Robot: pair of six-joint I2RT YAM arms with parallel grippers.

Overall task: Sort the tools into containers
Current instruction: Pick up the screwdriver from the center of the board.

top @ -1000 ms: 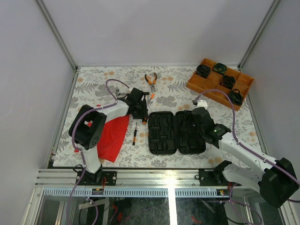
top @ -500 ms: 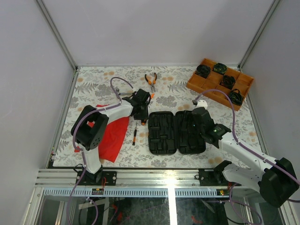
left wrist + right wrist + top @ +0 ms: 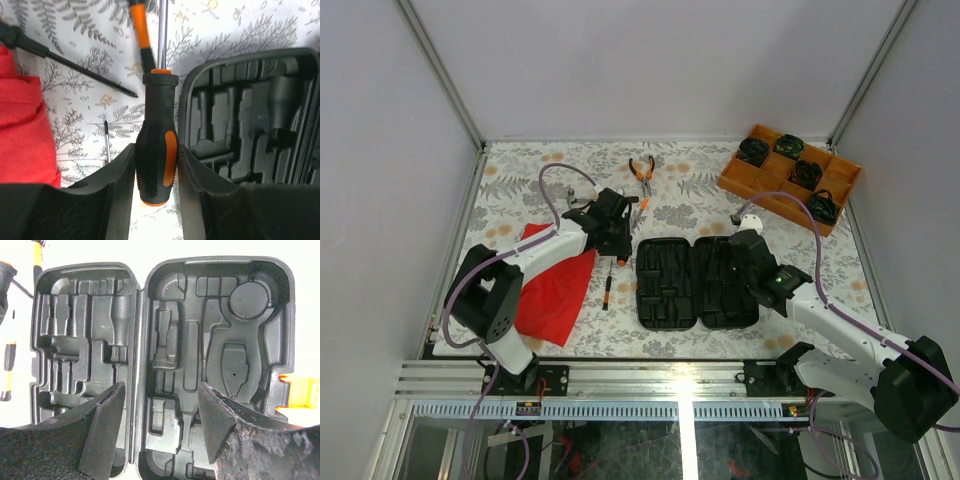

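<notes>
My left gripper (image 3: 156, 172) is shut on the black-and-orange handle of a screwdriver (image 3: 156, 145), whose shaft points away from me. It sits just left of the open black tool case (image 3: 250, 115). From above, the left gripper (image 3: 618, 232) is at the case's (image 3: 697, 282) upper left corner. My right gripper (image 3: 162, 405) hangs open over the case's (image 3: 165, 330) moulded slots, holding nothing; in the top view the right gripper (image 3: 738, 262) is over the right half. Orange-handled pliers (image 3: 642, 172) lie farther back. A small screwdriver (image 3: 607, 290) lies left of the case.
A red cloth (image 3: 552, 290) lies under the left arm. An orange tray (image 3: 790, 177) of black round items stands at the back right. Another orange-handled screwdriver (image 3: 140, 30) and a thin black one (image 3: 75, 65) lie ahead of the left gripper. The case's orange latch (image 3: 300, 390) faces right.
The left jaws have narrowed onto the screwdriver handle, and that arm's elbow has swung out to the left. The right arm has stayed put.
</notes>
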